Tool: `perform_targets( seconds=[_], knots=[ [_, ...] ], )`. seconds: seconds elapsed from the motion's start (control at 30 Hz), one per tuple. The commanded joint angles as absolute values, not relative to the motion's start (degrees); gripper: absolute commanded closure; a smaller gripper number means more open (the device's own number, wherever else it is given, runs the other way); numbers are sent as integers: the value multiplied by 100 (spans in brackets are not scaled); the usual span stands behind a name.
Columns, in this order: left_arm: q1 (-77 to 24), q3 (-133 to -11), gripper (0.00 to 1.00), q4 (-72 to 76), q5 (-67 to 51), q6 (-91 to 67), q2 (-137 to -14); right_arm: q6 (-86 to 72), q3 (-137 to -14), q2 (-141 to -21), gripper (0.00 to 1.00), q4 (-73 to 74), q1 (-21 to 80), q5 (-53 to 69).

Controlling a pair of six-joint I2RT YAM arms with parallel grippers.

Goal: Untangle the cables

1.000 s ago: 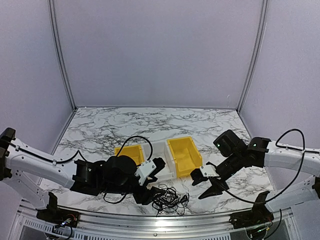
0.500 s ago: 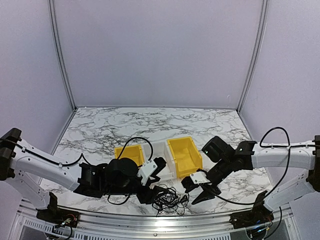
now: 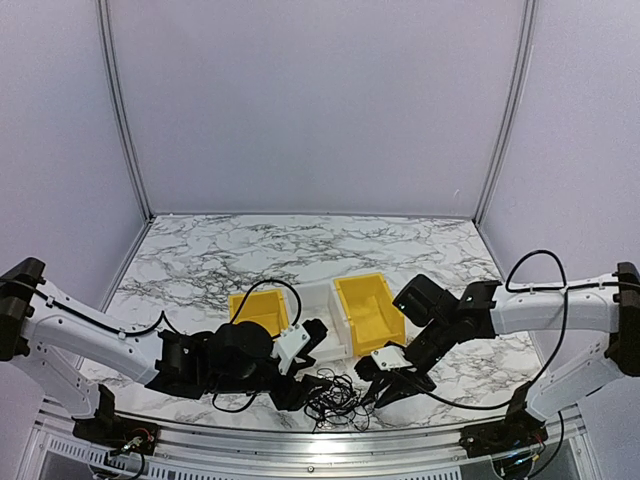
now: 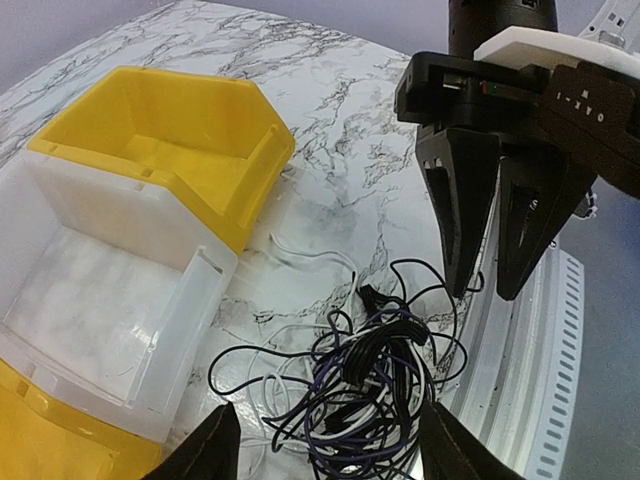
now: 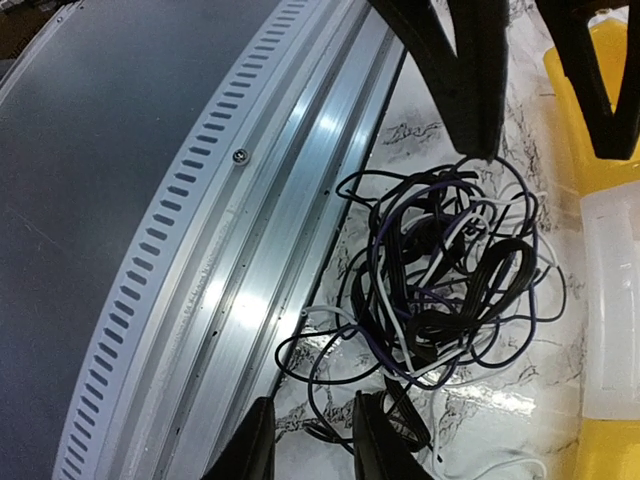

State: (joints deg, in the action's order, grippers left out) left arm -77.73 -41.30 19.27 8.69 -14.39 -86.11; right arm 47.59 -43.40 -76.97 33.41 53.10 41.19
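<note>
The cables [image 3: 338,398] lie in one knotted heap at the near edge of the table [image 3: 200,260], beside the rail [image 5: 250,230]. Left gripper [image 4: 330,450] hangs wide open on one side. Right gripper [image 5: 315,445] sits opposite, fingers narrow, a gap showing, nothing visibly pinched. Danger: clamping several strands together would tighten the knot or drag the heap onto the rail.

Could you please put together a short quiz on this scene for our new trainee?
1. True or false: the cables lie inside a bin.
2. How many bins stand in the row beyond them? A two, B three, C four.
3. Fill in: the jaws of the left gripper stand ____.
Key: 1 false, they lie on the table; 2 B; 3 open.
</note>
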Motion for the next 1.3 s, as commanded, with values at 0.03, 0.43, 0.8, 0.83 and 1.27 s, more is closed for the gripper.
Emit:
perform_targets(
  seconds=[0.03,0.43,0.8,0.83,1.27],
  knots=[
    [-7797,-4070,37,2109,979,-1451,-8451,4722,-4645,-7892,81,3345,5370,4393],
    [-8273,-4297,31,2227,1270,-575,-8424,4678,-6467,-7467,100,4755,5366,4550],
    [-8500,-4646,32,3288,2885,-42,-9006,4456,-8215,-7524,100,5369,5370,4711],
    [-8495,-4626,33,3468,3039,43,-9069,4460,-8393,-7539,100,5405,5368,4694],
    [-8512,-4824,58,4843,2885,747,-9599,4318,-9682,-7763,100,5412,5353,4508]
  ],
)
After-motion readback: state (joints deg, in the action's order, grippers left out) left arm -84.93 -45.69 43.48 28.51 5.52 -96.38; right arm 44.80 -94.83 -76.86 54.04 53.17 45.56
